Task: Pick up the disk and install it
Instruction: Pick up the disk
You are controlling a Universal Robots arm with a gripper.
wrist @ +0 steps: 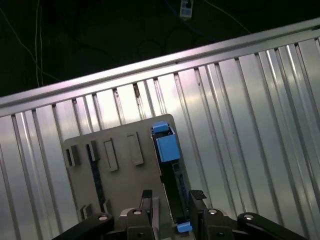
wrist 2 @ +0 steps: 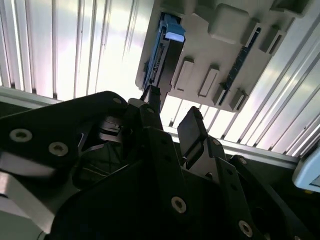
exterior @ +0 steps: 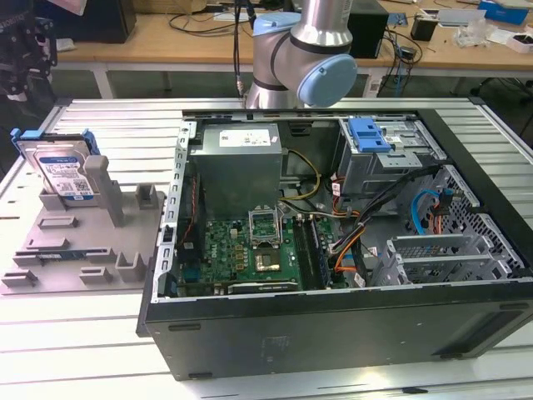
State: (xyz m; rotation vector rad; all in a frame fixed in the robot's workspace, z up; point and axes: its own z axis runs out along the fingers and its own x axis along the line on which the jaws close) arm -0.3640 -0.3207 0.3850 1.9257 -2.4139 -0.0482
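Observation:
The disk [exterior: 63, 170] is a silver drive with a blue-and-white label in a blue carrier. It stands on edge in a grey holder [exterior: 83, 242] on the exterior view's left. My gripper [exterior: 21, 75] hangs well above it, clear of it. Both wrist views look down past the fingertips at the disk [wrist: 168, 150] [wrist 2: 165, 55], seen edge-on in the holder [wrist: 115, 150] [wrist 2: 215, 50]. The gripper [wrist: 171, 197] [wrist 2: 171, 115] is open, its two dark fingers [wrist: 196, 196] [wrist 2: 190, 130] spread to either side of the disk's line, with nothing between them.
An open computer case [exterior: 333, 333] lies at the middle and the exterior view's right, with a motherboard, cables and a grey drive cage topped by a blue bracket [exterior: 371, 133]. The ribbed metal table [exterior: 83, 342] carries everything. My arm's base [exterior: 308, 50] stands behind the case.

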